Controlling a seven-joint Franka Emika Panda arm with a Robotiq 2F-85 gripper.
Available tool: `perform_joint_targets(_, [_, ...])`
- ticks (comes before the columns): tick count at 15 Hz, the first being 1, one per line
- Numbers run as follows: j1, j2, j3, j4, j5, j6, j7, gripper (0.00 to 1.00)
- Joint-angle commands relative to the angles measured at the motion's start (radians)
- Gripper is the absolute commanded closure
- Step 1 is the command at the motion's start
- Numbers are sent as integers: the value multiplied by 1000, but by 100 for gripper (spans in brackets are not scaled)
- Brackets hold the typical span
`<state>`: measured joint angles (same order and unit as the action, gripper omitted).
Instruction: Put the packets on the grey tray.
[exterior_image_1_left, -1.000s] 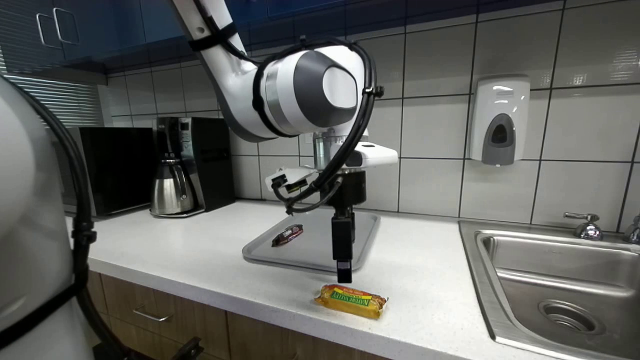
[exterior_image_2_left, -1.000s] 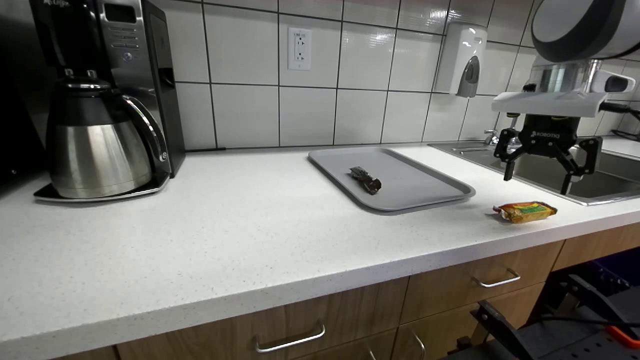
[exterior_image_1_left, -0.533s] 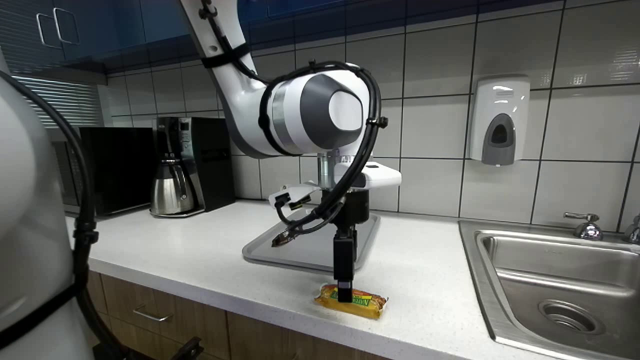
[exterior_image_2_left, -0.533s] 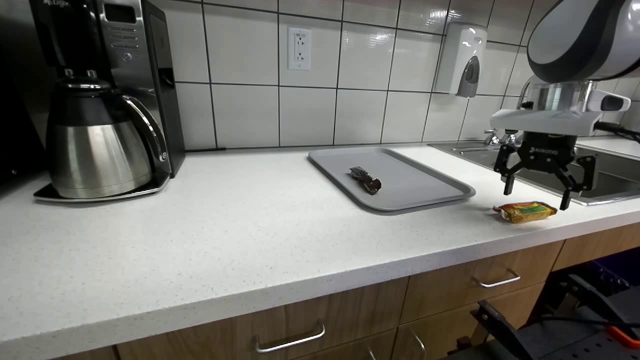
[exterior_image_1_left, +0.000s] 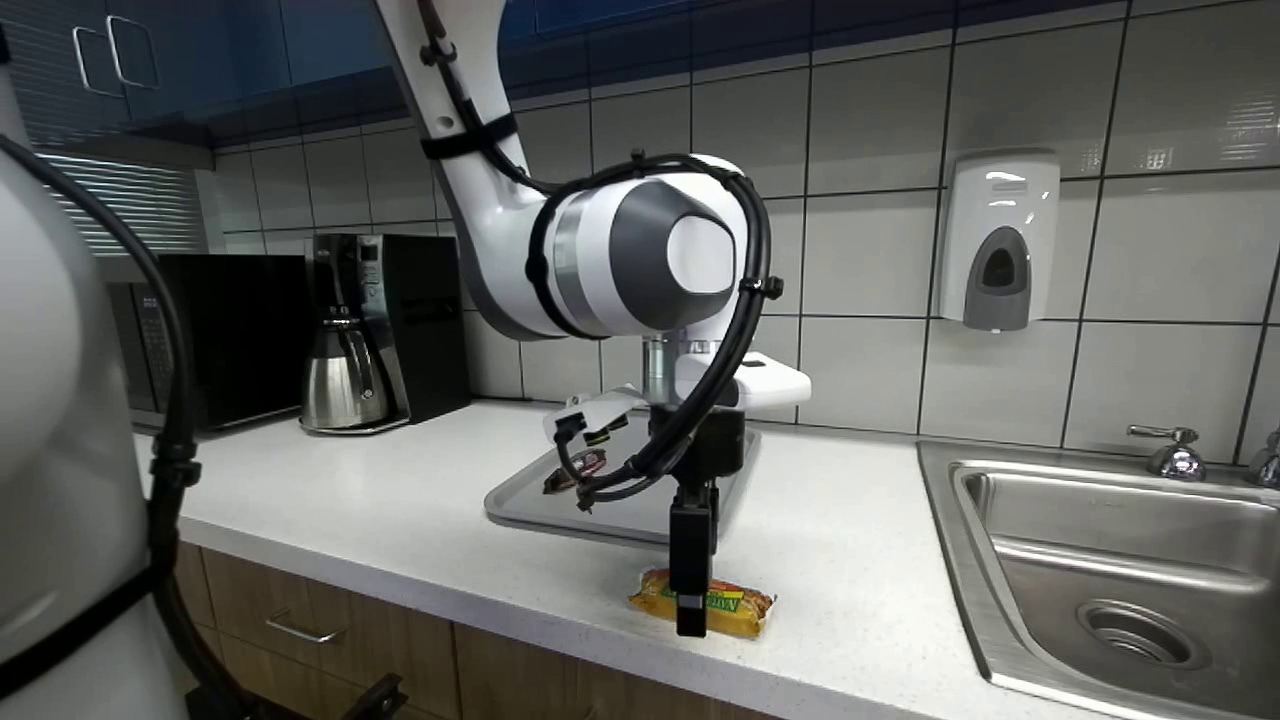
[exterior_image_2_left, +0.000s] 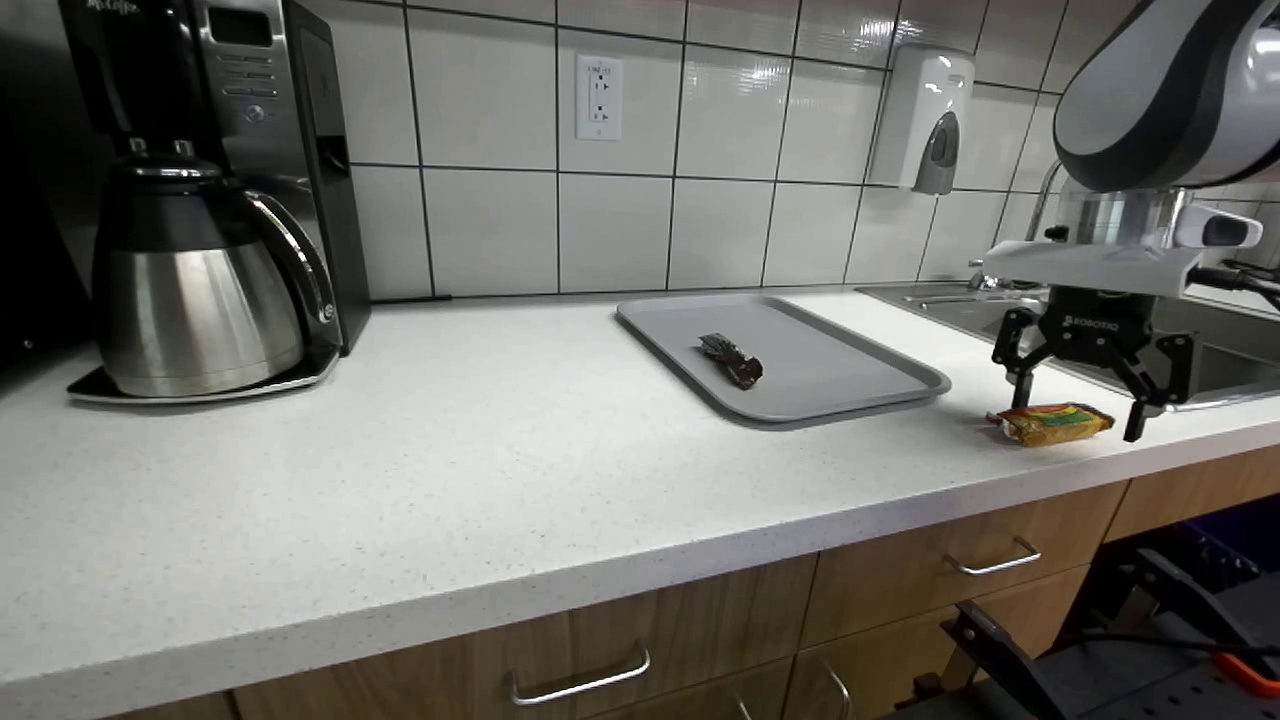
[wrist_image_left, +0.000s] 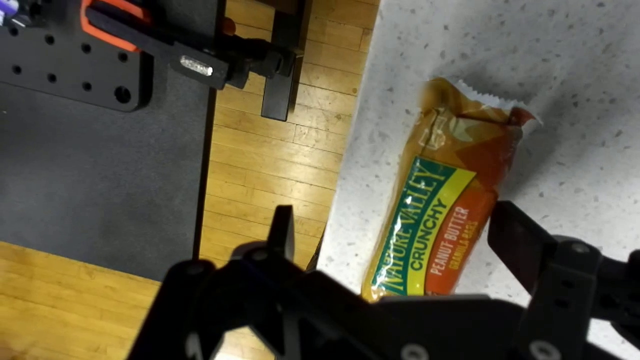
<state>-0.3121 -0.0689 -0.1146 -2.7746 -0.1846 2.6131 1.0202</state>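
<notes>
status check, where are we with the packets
Gripper open, straddling yellow-orange packet on counter, no grip yet. Dark packet already on grey tray. Nothing seen in the way of the grip.

This was a kitchen, with a white speckled countertop (exterior_image_2_left: 400, 480) along a tiled wall (exterior_image_2_left: 490, 230).
A stainless-steel sink (exterior_image_1_left: 1060, 580) was set in at the right, a soap dispenser (exterior_image_1_left: 1003, 240) on the wall above it. At the left stood a microwave (exterior_image_1_left: 240, 340) and a coffee maker (exterior_image_1_left: 425, 320) with a steel carafe (exterior_image_1_left: 340, 380); blue cabinets (exterior_image_1_left: 200, 60) hung overhead, and wood-grain drawers (exterior_image_2_left: 720, 610) lined the near side below.
</notes>
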Motion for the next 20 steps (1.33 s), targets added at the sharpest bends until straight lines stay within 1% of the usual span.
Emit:
perform_joint_targets(1, [22, 27, -26, 6, -12, 30, 15, 0])
perform_joint_targets(6, [39, 40, -35, 13, -5, 39, 10, 0])
perform_joint_targets(7, [42, 41, -36, 12, 1, 42, 5, 25])
perform_joint_targets(8, [44, 42, -37, 11, -3, 44, 5, 26])
perform_joint_targets(11, [48, 43, -41, 12, -3, 46, 5, 51])
perform_joint_targets(15, [50, 39, -47, 16, -4, 44, 6, 80])
perform_joint_targets(16, [51, 39, -47, 17, -3, 45, 5, 81])
perform_joint_targets(20, [55, 28, -46, 17, 6, 39, 2, 81])
